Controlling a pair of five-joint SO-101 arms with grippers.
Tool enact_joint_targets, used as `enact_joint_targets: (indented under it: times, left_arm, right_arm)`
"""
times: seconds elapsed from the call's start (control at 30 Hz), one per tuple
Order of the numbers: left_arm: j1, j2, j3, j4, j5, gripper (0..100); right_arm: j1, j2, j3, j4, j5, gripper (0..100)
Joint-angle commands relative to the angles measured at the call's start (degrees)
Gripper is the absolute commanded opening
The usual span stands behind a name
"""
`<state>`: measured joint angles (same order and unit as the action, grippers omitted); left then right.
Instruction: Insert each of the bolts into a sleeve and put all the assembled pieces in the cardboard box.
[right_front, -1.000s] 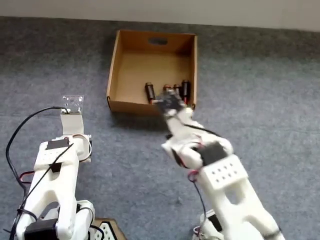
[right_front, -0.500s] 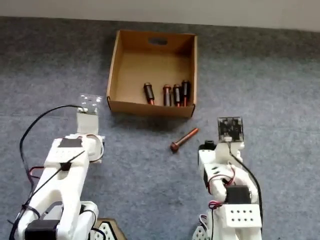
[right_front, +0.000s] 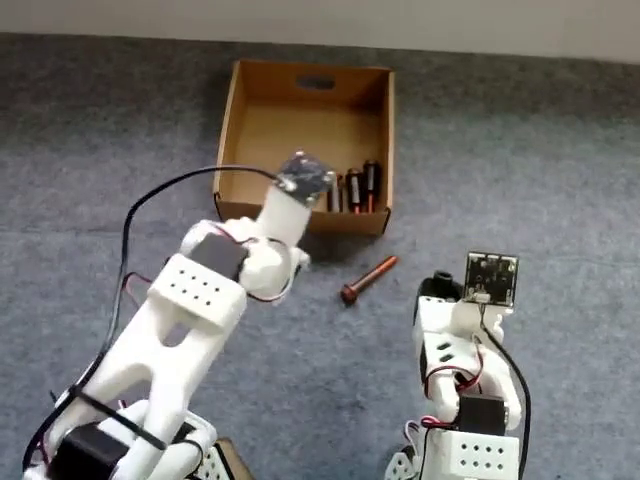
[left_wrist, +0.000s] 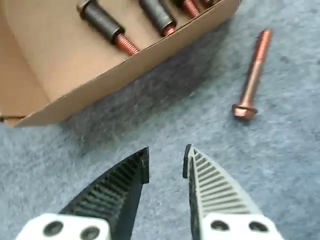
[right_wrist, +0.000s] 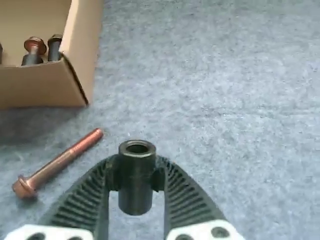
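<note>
While the left gripper (left_wrist: 166, 161) hangs slightly parted, arm (right_front: 190, 310) stretched toward 1 o'clock — the right gripper (right_wrist: 135, 167) pinches an upright sleeve (right_wrist: 136, 185), bolt (right_wrist: 57, 162) at its 9 o'clock.

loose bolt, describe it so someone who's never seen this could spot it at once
Find the open cardboard box on the grey carpet. Just outside its front wall a copper-coloured bolt lies alone. Unlike the sleeved bolts inside the box, it wears no dark sleeve.
</note>
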<state>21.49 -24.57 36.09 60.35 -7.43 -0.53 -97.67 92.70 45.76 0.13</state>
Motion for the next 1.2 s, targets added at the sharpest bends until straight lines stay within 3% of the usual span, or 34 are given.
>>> enact_joint_targets:
  times: [0.0,0.27,0.53,1.07,1.17]
  left_arm:
    - [2.2,7.5,-6.7,0.7,0.3,14]
    - [9.3,26.2,-19.1,0.9,0.3,14]
    - [13.8,36.0,-25.2,0.9,0.2,14]
    - [12.5,47.2,-30.3,1.0,0.2,14]
    - [11.7,47.2,-30.7,4.0,0.0,7]
  right_arm:
    - [0.3,-0.9,-0.4,-0.1,-0.6,0.5]
    - [0.3,-0.9,-0.4,-0.2,-0.6,0.5]
    - [0.1,-0.9,-0.4,-0.3,-0.6,0.5]
    - [0.1,-0.9,-0.4,-0.3,-0.6,0.5]
    - [0.1,-0.9,-0.4,-0.3,-0.6,0.5]
